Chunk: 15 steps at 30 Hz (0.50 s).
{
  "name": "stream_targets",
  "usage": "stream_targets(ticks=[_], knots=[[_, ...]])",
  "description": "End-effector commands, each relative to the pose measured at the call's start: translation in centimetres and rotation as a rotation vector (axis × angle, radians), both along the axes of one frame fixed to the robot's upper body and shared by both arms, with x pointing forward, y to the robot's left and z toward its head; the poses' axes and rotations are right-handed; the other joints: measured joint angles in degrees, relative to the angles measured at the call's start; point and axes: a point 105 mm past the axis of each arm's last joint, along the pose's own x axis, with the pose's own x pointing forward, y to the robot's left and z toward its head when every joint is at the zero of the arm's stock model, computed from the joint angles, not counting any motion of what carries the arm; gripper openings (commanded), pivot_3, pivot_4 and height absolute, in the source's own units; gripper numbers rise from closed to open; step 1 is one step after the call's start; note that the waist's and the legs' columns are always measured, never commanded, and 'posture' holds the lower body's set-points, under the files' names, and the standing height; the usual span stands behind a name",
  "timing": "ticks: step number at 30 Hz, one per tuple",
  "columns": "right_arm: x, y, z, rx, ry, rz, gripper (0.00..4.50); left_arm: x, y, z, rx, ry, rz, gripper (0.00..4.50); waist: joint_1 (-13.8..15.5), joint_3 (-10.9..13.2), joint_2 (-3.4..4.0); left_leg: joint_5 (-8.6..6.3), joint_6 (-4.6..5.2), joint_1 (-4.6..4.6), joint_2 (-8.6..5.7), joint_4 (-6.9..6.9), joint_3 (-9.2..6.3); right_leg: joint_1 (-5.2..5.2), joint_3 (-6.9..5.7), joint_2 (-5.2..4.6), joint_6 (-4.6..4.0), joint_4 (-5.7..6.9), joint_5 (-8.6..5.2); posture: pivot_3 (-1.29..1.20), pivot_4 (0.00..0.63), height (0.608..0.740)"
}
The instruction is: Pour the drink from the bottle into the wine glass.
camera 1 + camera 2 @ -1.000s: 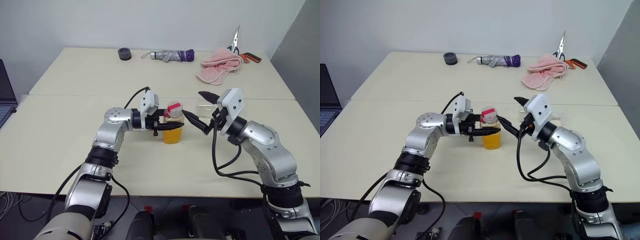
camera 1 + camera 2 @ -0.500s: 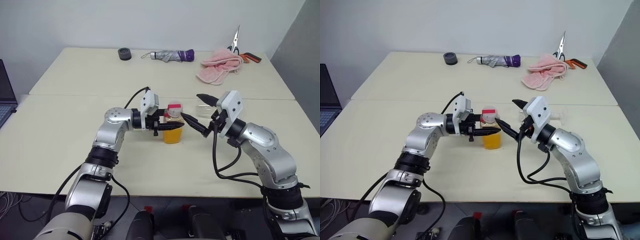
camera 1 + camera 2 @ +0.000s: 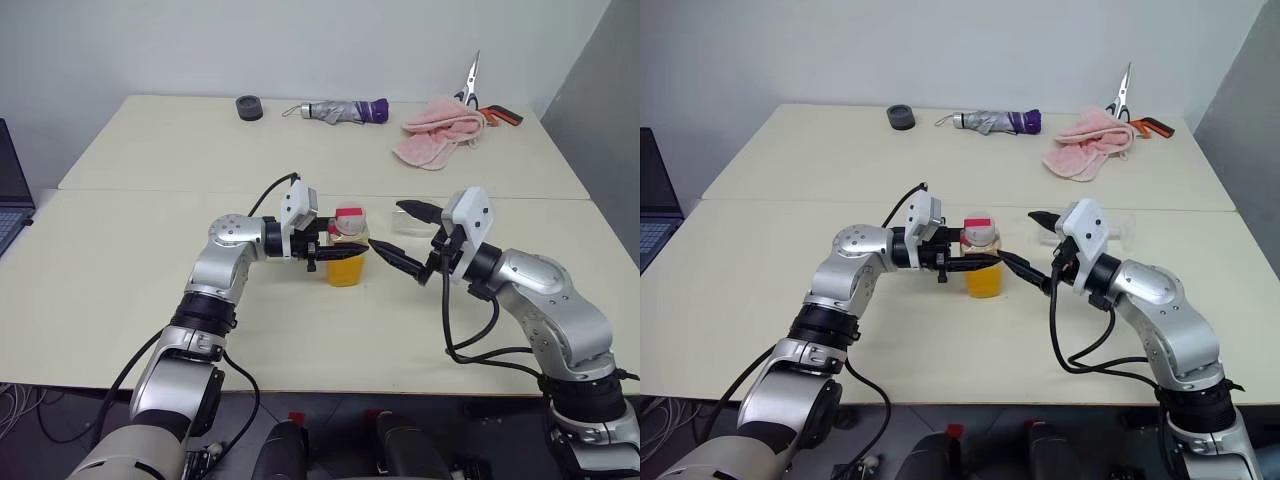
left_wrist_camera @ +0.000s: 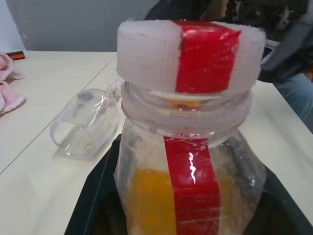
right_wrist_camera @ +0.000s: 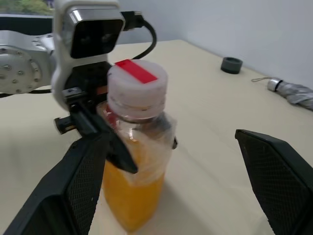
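Right fingers [image 3: 410, 240] stay open; capped bottle [image 3: 347, 252] holds drink [image 3: 346, 271].

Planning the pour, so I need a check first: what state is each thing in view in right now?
bottle: upright on the table, cap on, partly full of orange drink.
wine glass: lying on its side, no drink visible in it.
left hand: shut on the bottle.
right hand: open, beside the bottle, holding nothing.
umbrella: folded.
towel: crumpled.
scissors: closed.

Capped bottle [image 3: 347, 250] upright, glass [image 4: 85, 128] toppled
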Motion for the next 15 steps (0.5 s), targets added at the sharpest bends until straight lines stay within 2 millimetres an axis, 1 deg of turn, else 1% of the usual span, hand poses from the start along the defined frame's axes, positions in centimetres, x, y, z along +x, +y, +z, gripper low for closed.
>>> stream_targets(ticks=[1,5,7,11,13,15], knots=[[-1.1,0.0,1.1,0.010,-0.016,0.056,4.34,-0.2,-0.1,2.2,-0.030,-0.080,-0.018,1.87,0.0,0.0,0.00,0.00,0.00,0.00,0.00,0.00,0.00,0.00,0.00,0.00,0.00,0.00,0.00,0.00,0.150,0.740],[-1.2,0.1,1.3,0.016,0.002,0.085,4.34,-0.2,-0.1,2.3,-0.033,-0.084,-0.020,1.87,0.0,0.0,0.00,0.00,0.00,0.00,0.00,0.00,0.00,0.00,0.00,0.00,0.00,0.00,0.00,0.00,0.150,0.740],[-1.0,0.0,1.6,0.027,0.003,0.084,4.50,-0.2,-0.1,2.4,-0.035,-0.085,-0.021,1.87,0.0,0.0,0.00,0.00,0.00,0.00,0.00,0.00,0.00,0.00,0.00,0.00,0.00,0.00,0.00,0.00,0.150,0.740],[-1.0,0.2,2.3,0.051,0.008,0.105,4.50,-0.3,-0.2,2.4,-0.035,-0.085,-0.024,1.87,0.0,0.0,0.00,0.00,0.00,0.00,0.00,0.00,0.00,0.00,0.00,0.00,0.00,0.00,0.00,0.00,0.150,0.740],[-0.8,0.4,3.0,0.077,0.005,0.103,4.50,-0.3,-0.2,2.5,-0.036,-0.086,-0.026,1.87,0.0,0.0,0.00,0.00,0.00,0.00,0.00,0.01,-0.01,0.00,-0.01,0.00,0.00,0.00,0.00,0.00,0.150,0.740],[-0.7,1.2,3.5,0.089,0.020,0.133,4.50,-0.4,-0.3,2.5,-0.040,-0.086,-0.031,1.87,0.0,0.0,0.00,0.00,0.00,0.00,0.00,0.01,0.00,0.00,0.00,0.00,0.00,0.00,0.00,0.00,0.150,0.740]])
